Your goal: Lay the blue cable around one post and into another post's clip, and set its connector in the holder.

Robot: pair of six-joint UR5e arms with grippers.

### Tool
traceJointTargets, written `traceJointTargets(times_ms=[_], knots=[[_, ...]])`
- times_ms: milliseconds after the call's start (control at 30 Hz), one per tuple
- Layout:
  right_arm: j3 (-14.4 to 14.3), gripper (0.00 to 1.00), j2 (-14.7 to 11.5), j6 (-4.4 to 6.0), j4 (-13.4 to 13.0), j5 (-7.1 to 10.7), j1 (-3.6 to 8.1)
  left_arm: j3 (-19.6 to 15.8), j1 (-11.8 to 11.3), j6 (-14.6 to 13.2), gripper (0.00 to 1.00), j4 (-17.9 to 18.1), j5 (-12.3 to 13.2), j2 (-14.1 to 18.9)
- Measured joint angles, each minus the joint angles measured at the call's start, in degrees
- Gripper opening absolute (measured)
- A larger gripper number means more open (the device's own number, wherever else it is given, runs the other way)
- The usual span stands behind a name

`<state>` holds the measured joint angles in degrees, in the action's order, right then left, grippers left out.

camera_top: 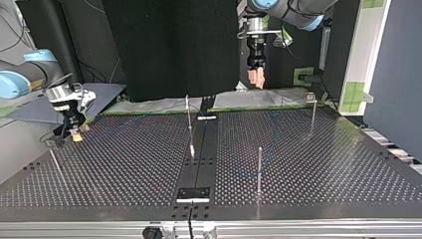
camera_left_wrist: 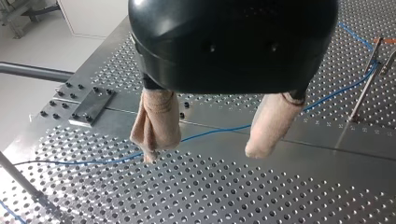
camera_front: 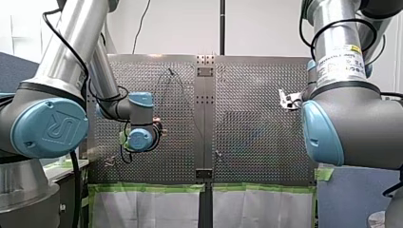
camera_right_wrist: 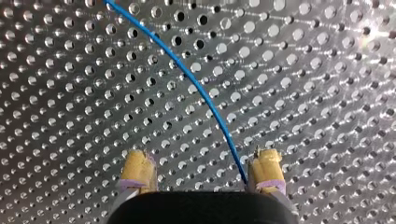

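At nine o'clock in the top view my right pincer (camera_top: 75, 134) hangs low over the counter (camera_top: 124, 164) with its yellow pads spread. Its wrist view shows the blue cable (camera_right_wrist: 208, 103) lying slack on the perforated surface between those pads, close beside one and not pinched. Toward the middle a thin post (camera_top: 189, 123) stands at twelve o'clock from a small dark plate (camera_top: 194, 193) at six o'clock. That plate may be the holder, but I cannot tell, and no connector shows there. Further right a second post (camera_top: 259, 169) stands at four o'clock, and a third post (camera_top: 312, 115) at two o'clock carries a clip (camera_top: 309, 96); whether the cable sits in it is too small to tell. At one o'clock my left pincer (camera_top: 257, 83) hangs well above the counter, beige pads spread and holding nothing. From its wrist the cable runs loose beneath it and seems to turn at a far post (camera_left_wrist: 363, 87). I judge the turn around one post perhaps made, with gripping, clipping and seating the connector left to do.
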<state>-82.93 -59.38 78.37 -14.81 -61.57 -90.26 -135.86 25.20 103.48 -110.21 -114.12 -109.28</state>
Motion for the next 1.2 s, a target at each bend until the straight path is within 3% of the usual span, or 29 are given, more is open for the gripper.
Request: traceJointTargets(times_ms=[233,467,700,833,967,1200], knots=[[-0.01,0.99,-0.05,-0.71,0.68,-1.01,-0.69,0.00,-0.01,0.12,0.98,0.04,-0.02,-0.02],[-1.06,0.99,-0.11,-2.95,2.32,-2.48,-1.60,-0.01,-0.15,0.15,0.98,0.13,-0.04,-0.01],[-4.58,0.99,-1.93,-5.30,1.10,-3.19,-3.37,0.00,-0.23,1.21,0.98,0.30,-0.07,0.00],[-6.76,0.99,-3.95,-4.15,-0.85,-4.11,-5.29,0.00,-0.26,1.99,0.98,0.36,0.09,0.00],[-9.13,0.99,-5.97,-2.00,-3.17,-6.13,-7.60,0.00,-0.24,2.90,0.98,0.21,0.59,0.01],[-13.40,0.99,-6.48,2.26,-7.44,-10.34,-11.87,0.00,-0.23,5.74,0.98,-2.01,1.14,0.01]])
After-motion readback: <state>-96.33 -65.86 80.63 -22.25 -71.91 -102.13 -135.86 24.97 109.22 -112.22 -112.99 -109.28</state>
